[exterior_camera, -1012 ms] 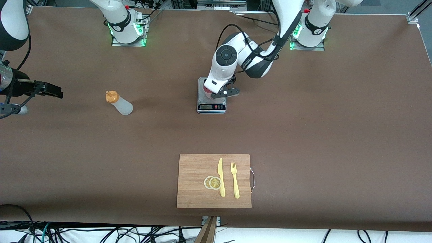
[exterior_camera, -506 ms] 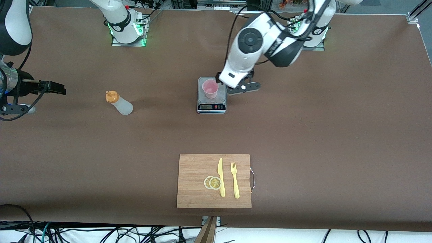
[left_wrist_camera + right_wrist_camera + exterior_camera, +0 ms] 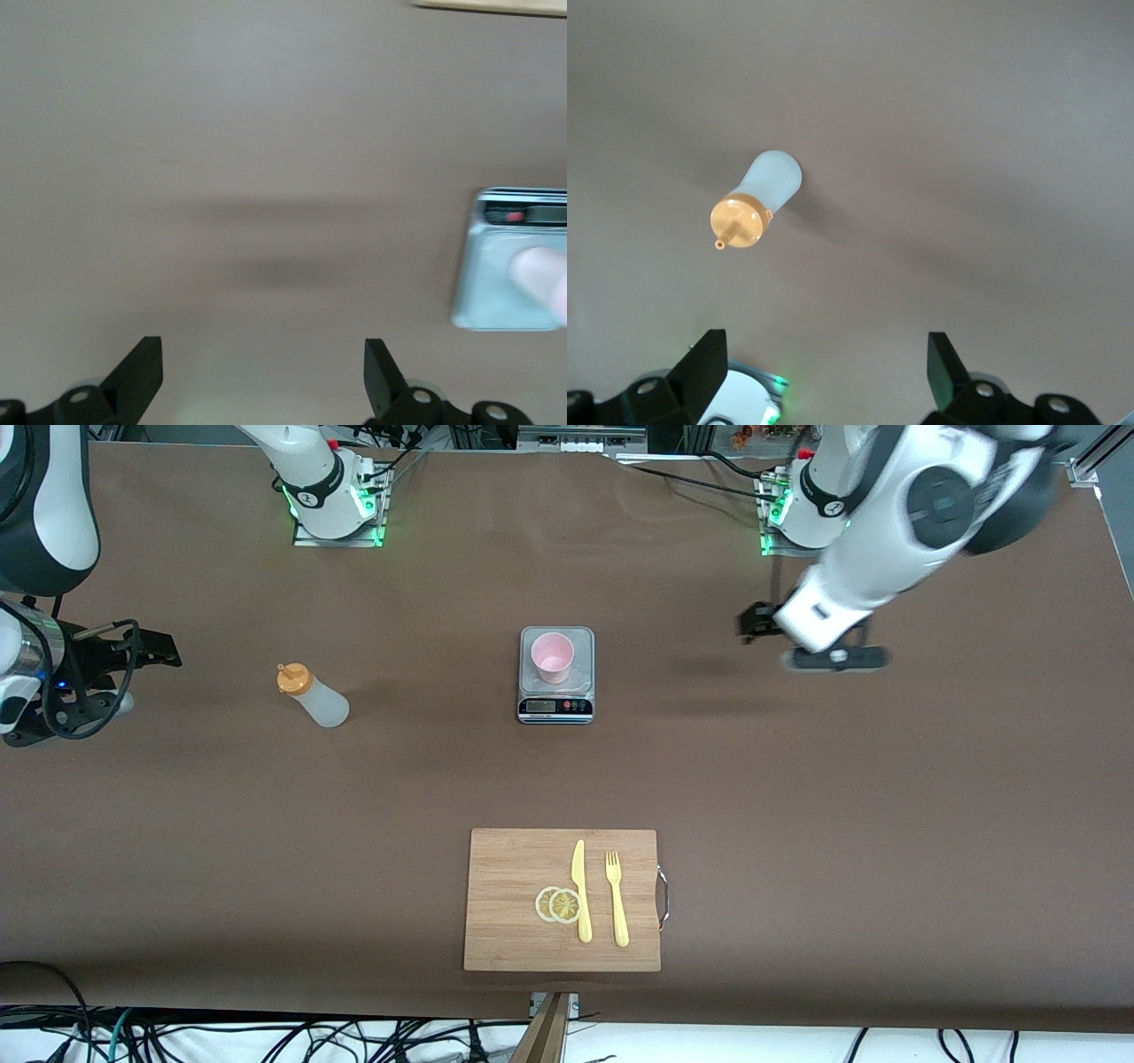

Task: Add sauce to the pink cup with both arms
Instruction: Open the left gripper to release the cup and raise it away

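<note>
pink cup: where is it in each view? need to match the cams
Front view: pink cup stands upright on the scale, mid-table.
Left wrist view: cup is a blurred pink shape cut off by the frame edge, on the scale's plate.
Right wrist view: not in it; only the sauce bottle shows.
Shared landmark: the scale, in the front and left wrist views.

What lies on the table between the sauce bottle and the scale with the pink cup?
Nothing: in the front view only bare brown table separates the sauce bottle from the scale carrying the pink cup.
</note>
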Tool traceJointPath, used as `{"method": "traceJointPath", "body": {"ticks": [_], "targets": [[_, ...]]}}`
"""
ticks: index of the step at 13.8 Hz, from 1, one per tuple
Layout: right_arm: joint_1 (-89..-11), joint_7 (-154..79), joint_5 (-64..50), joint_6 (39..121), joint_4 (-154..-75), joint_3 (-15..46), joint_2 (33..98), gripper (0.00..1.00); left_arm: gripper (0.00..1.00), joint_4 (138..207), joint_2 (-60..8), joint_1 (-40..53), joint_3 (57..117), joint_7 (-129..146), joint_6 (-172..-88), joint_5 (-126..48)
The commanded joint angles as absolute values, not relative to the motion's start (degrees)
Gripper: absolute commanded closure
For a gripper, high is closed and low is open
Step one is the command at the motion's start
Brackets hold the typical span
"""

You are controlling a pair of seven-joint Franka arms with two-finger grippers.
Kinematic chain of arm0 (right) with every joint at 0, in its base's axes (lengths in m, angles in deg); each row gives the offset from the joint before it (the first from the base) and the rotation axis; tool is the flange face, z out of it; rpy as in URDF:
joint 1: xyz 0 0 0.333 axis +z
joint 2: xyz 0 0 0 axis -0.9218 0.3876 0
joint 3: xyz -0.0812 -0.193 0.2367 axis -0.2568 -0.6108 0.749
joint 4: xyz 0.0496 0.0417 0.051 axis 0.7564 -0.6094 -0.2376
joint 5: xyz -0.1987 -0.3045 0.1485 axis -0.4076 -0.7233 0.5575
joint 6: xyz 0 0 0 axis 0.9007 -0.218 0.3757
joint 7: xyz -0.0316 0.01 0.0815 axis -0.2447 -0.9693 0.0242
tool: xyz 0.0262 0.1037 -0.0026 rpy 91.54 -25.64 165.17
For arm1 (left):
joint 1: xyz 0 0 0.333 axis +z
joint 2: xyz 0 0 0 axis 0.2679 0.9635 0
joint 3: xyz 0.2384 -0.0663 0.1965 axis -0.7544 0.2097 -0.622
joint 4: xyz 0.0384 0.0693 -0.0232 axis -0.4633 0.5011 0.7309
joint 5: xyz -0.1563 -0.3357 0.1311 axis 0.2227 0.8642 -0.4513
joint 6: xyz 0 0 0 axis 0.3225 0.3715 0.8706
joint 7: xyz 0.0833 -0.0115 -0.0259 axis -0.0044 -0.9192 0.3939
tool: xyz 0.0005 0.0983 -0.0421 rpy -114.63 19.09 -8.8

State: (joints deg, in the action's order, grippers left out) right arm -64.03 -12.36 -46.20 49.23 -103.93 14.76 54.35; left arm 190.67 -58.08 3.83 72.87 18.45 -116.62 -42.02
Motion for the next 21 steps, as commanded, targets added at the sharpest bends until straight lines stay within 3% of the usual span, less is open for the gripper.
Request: {"method": "traceJointPath", "body": {"ticks": [1, 12, 21], "targets": [[-66.13, -1.80, -45.92, 49.24, -104.37, 14.86, 55.29, 0.00, 0.00, 193.06, -62.44, 4.37, 66.71, 9.98, -115.73, -45.84], [-72.91, 38.48, -30.27, 49.51, -106.83, 14.86, 62.59, 0.00, 0.00, 189.80, -62.26, 7.54, 66.87, 10.13, -113.53, -51.30], [-81.60, 61.93, -15.68, 51.61, -115.26, 14.78, 65.31, 0.00, 0.00, 189.71, -62.26, 7.45, 67.13, 10.22, -113.09, -51.30]]}}
